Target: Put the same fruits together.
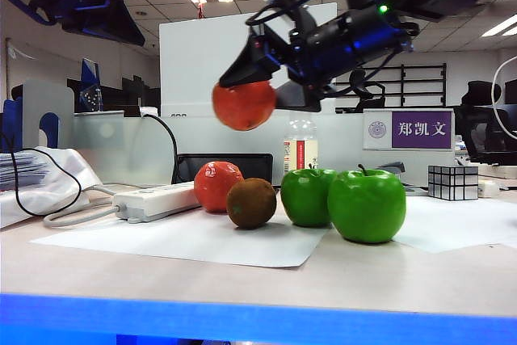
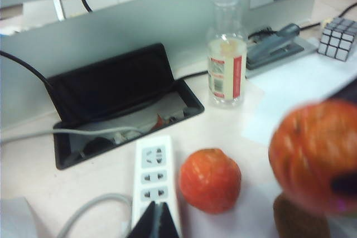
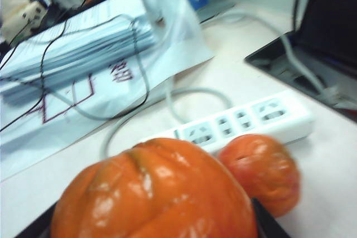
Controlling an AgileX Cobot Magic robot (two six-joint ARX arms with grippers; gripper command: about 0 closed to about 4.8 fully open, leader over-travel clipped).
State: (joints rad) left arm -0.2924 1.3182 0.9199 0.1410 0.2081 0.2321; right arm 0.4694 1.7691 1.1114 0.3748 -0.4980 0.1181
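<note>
The right gripper [image 1: 252, 90] has its jaws clamped on a tangerine [image 1: 244, 105], high in the frame's middle. Its twin [image 1: 217, 186] sits on the surface [image 1: 420, 280] just below, slightly left. The left gripper [image 2: 158, 215], jaws closed and empty, waits upper left.

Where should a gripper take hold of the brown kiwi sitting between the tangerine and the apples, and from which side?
Probably from above, fingers closing front to back across the kiwi's middle. The tangerine on the table and the nearer green apple crowd its two sides, while its top and front are free. The left gripper looks shut; the right gripper holds the other tangerine.
</note>
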